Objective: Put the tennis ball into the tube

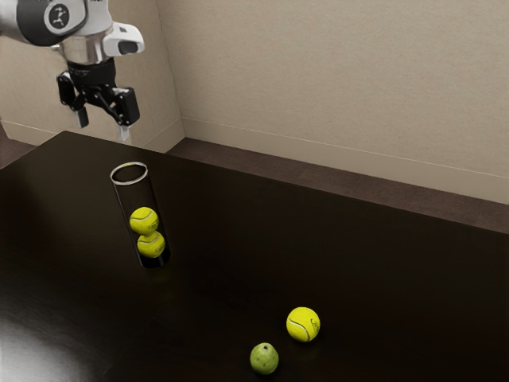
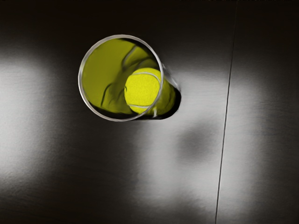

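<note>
Tube [image 1: 137, 196] stands upright on the surface [image 1: 215, 239], containing two stacked tennis balls [image 1: 144, 220]. Third ball [image 1: 303, 325] lies outside, near green fruit [image 1: 264, 359]. Hand [image 1: 103, 126] is spread.

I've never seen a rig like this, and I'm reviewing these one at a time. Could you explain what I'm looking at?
These are simulator renders of one robot arm with a black two-finger gripper.

The exterior view is taken from the arm's side. The wrist view comes from a camera on the arm's hand, looking down at the tube's open mouth.

On the dark table stands a clear tube with two tennis balls inside, an upper one over a lower one. Farther toward the exterior view's right lie a loose tennis ball and a small green fruit.

The gripper is open, holding nothing.
</note>
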Robot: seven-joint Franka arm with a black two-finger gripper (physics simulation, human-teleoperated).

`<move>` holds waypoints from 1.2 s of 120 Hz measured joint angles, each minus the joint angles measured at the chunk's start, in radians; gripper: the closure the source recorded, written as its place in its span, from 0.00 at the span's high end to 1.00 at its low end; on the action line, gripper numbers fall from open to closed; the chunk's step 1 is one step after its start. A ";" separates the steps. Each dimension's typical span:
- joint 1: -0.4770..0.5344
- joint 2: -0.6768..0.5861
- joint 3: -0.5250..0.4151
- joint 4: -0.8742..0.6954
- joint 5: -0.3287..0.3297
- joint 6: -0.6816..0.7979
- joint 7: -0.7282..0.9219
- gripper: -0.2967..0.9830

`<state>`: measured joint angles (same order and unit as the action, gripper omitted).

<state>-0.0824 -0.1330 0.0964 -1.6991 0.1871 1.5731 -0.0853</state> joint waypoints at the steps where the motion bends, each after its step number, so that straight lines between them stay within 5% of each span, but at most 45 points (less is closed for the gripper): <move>1: 0.000 0.001 -0.001 0.000 0.000 0.001 -0.001 0.77; 31: -0.045 0.018 -0.001 0.046 -0.015 0.022 -0.017 0.77; 57: -0.272 0.082 -0.012 -0.076 -0.116 0.135 -0.057 0.77; 84: -0.389 0.183 -0.045 -0.193 -0.184 0.320 -0.125 0.77; 144: -0.406 0.419 -0.127 -0.245 -0.251 0.555 -0.174 0.77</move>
<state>-0.4886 0.2856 -0.0302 -1.9436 -0.0639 2.1280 -0.2597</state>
